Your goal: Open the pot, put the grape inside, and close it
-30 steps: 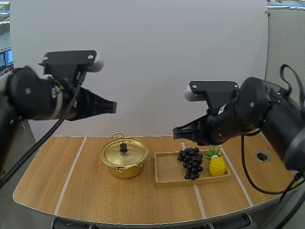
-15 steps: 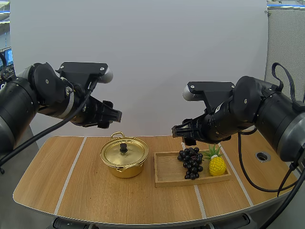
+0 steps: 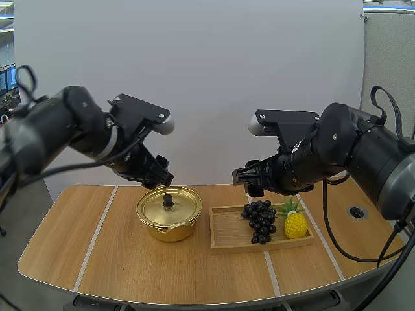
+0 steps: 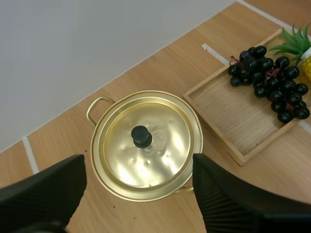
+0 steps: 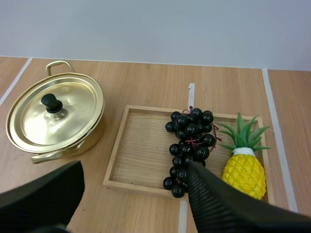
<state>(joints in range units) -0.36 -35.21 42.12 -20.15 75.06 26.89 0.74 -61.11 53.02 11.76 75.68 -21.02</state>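
High view: lidded round gold metal pot [image 3: 169, 212], closed, left of flat wooden tray [image 3: 227, 238] holding black grape bunch [image 3: 259, 220]; left wrist view: left gripper [image 4: 138, 165], fingers spread, above pot; right wrist view: right gripper [image 5: 135, 170], fingers spread, above tray.

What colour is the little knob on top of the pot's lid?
Black. The knob sits on a shiny gold lid; the left wrist view shows it best.

Before me the pot [image 3: 169, 219], lid [image 3: 170, 206] on, sits mid-frame on the table [image 3: 117, 259]. The wooden tray [image 3: 228, 236] right of it holds grapes [image 3: 259, 221] and a pineapple [image 3: 296, 225].
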